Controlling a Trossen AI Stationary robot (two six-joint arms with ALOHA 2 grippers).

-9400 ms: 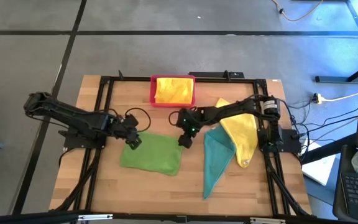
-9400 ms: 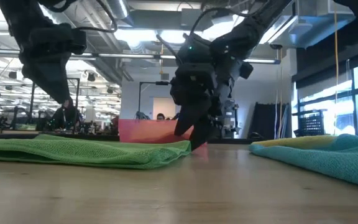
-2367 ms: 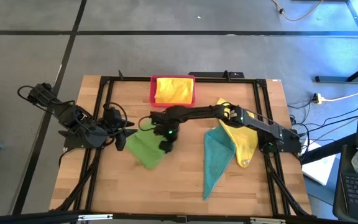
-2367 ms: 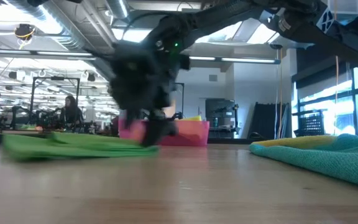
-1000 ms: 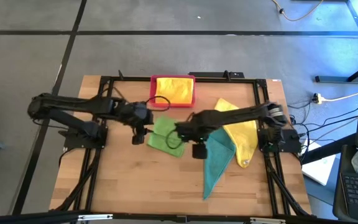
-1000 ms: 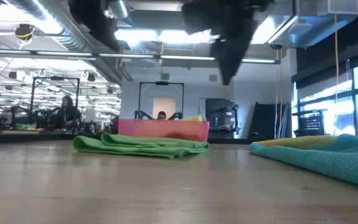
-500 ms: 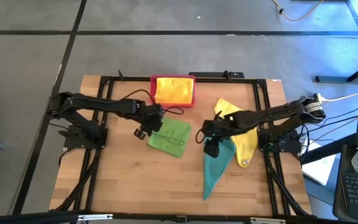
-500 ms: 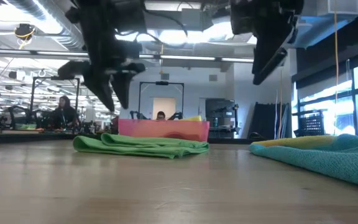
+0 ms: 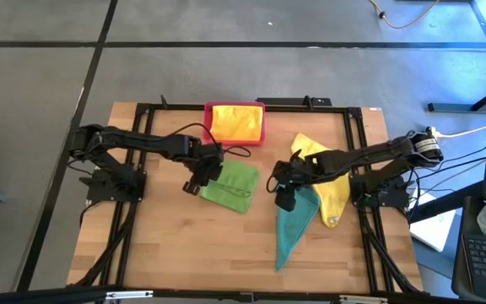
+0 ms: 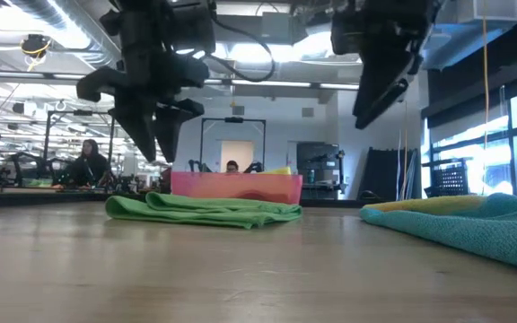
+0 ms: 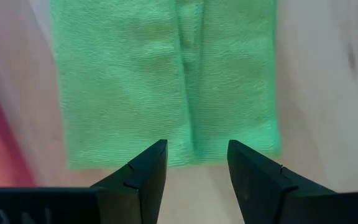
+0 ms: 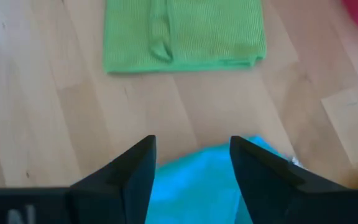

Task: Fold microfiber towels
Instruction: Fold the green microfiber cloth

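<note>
A bright green towel (image 9: 234, 187) lies folded on the table's middle; the low view shows it as a flat bundle (image 10: 206, 211). My left gripper (image 9: 194, 181) hangs open above the towel's left edge (image 11: 166, 81), fingers pointing down, touching nothing. My right gripper (image 9: 283, 199) hangs open to the towel's right, over the top corner of a teal towel (image 9: 294, 225). The teal towel shows between its fingers (image 12: 197, 180) and the green one farther off (image 12: 182, 31). A yellow towel (image 9: 328, 181) lies partly under the teal one.
A pink tray (image 9: 208, 124) with a yellow towel (image 9: 236, 122) in it stands at the far middle, just behind the green towel. A black frame (image 9: 142, 127) runs around the work area. Bare wood lies along the table's near side (image 9: 218, 253).
My left gripper has moved to the right and turned, and now hangs over the green towel's left edge. My right gripper has drawn away from the green towel toward the table's right, to above the teal towel's corner. The green towel has been folded smaller and lies a little farther right.
</note>
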